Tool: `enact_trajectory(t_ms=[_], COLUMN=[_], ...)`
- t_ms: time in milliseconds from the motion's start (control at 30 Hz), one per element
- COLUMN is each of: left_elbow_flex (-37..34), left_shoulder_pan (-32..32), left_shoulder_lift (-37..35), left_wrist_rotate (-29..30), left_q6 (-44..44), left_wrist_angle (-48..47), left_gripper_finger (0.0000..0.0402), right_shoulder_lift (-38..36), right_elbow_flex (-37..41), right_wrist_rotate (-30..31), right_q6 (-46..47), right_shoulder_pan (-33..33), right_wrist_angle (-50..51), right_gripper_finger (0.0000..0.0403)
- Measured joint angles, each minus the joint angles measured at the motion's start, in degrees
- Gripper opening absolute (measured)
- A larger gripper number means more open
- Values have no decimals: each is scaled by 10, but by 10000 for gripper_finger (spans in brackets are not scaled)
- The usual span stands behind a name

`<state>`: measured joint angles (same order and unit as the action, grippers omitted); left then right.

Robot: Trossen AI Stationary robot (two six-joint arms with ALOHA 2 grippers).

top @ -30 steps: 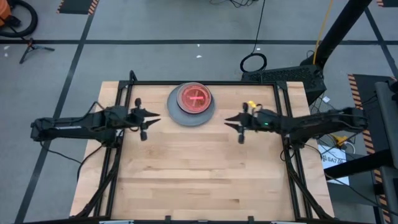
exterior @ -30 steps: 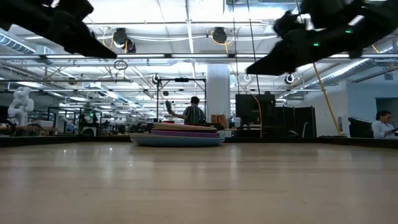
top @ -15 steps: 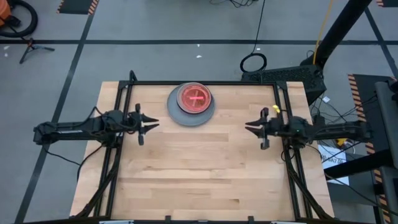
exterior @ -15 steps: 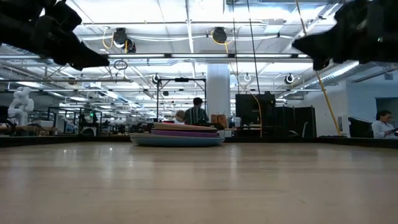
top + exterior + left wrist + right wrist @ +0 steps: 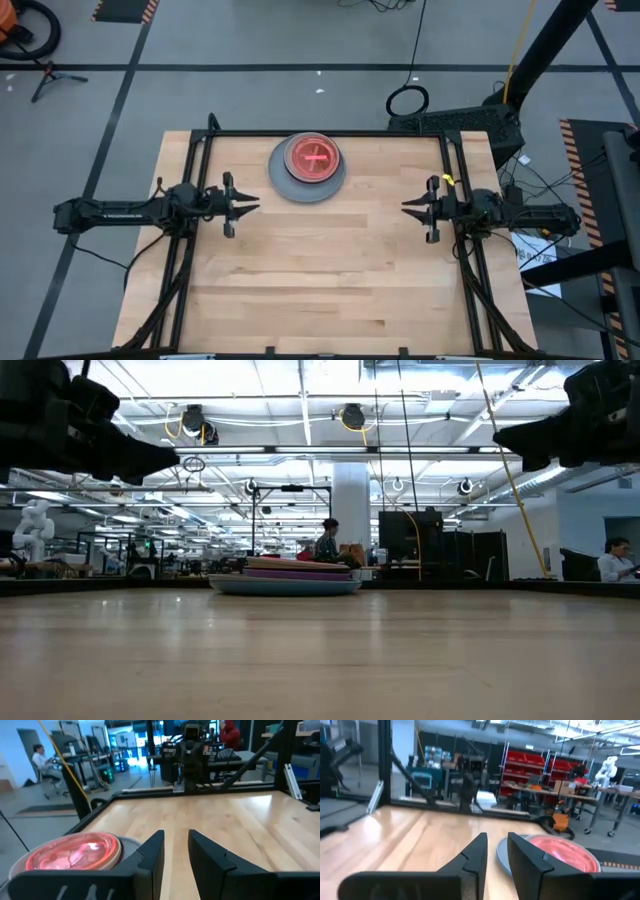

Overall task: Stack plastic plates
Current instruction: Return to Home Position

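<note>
Your left gripper [image 5: 243, 203] hangs over the table's left edge, fingers slightly parted, holding nothing. The plate stack [image 5: 310, 165], topped by a pink-red plate [image 5: 313, 157], sits back-centre, so stacking looks finished. Your right gripper [image 5: 415, 207] mirrors it at the right edge, also empty. Next, simply park both arms. The wooden table [image 5: 320, 270] fronts a workshop with a person [image 5: 327, 545] behind.

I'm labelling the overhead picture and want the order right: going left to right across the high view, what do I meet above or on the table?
left claw, open, on the left side → stack of plates, towards the far edge → right claw, open, on the right side.
</note>
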<state>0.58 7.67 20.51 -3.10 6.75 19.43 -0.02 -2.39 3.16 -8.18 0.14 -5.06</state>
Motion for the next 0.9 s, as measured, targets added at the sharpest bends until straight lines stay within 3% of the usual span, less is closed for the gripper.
enact_trajectory(t_ms=[100, 200, 433, 667, 900], left_elbow_flex=[0, 0, 0, 0, 0], left_shoulder_pan=[10, 26, 72, 106, 117], left_shoulder_lift=[1, 0, 1, 1, 1], left_wrist_rotate=[-1, -1, 1, 4, 84], left_q6=[-4, 6, 7, -18, -90], left_wrist_angle=[0, 3, -19, -44, -99], left_gripper_finger=[92, 92, 92, 92, 92], right_shoulder_lift=[3, 3, 20, 20, 22], right_elbow_flex=[0, 2, 2, 3, 3], right_wrist_rotate=[6, 53, 62, 121, 127], right_q6=[-12, -7, -15, -4, 18], right_shoulder_pan=[0, 0, -1, -1, -1], right_wrist_angle=[24, 47, 47, 35, 37], right_gripper_finger=[68, 68, 68, 68, 68])
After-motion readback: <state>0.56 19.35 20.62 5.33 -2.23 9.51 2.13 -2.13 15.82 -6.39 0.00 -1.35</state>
